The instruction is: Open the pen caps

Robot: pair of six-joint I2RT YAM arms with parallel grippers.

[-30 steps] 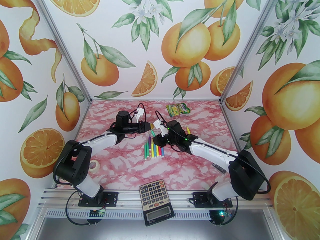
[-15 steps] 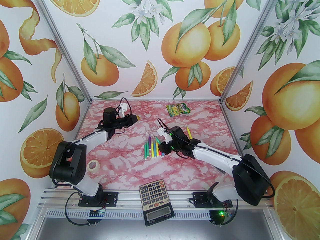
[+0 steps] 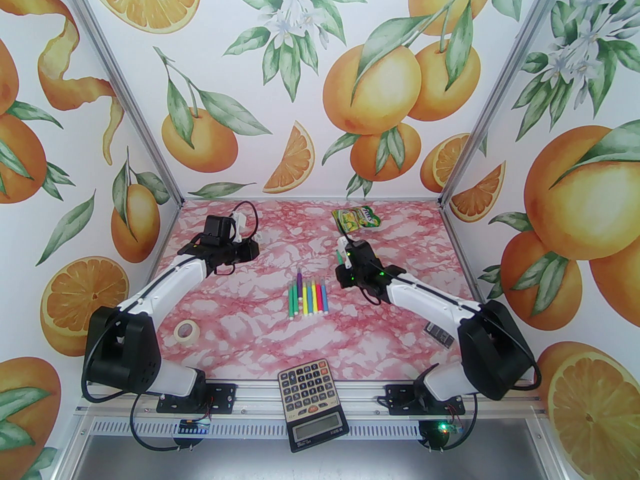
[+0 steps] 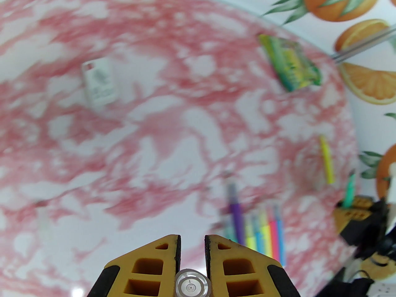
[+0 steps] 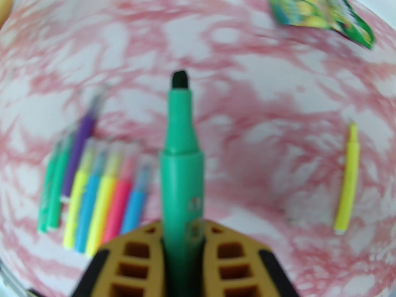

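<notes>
Green pen (image 5: 181,172) uncapped, dark tip bare, clamped in right pincer (image 5: 182,224). Row of pens (image 3: 307,298) side by side mid tabletop (image 3: 250,328), caps blurry. Yellow pen (image 5: 348,178) lies apart, rightward.

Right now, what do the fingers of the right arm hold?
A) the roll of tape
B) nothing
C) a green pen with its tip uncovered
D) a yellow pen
C: in the right wrist view the right fingers clamp a green pen, its dark tip bare.
</notes>
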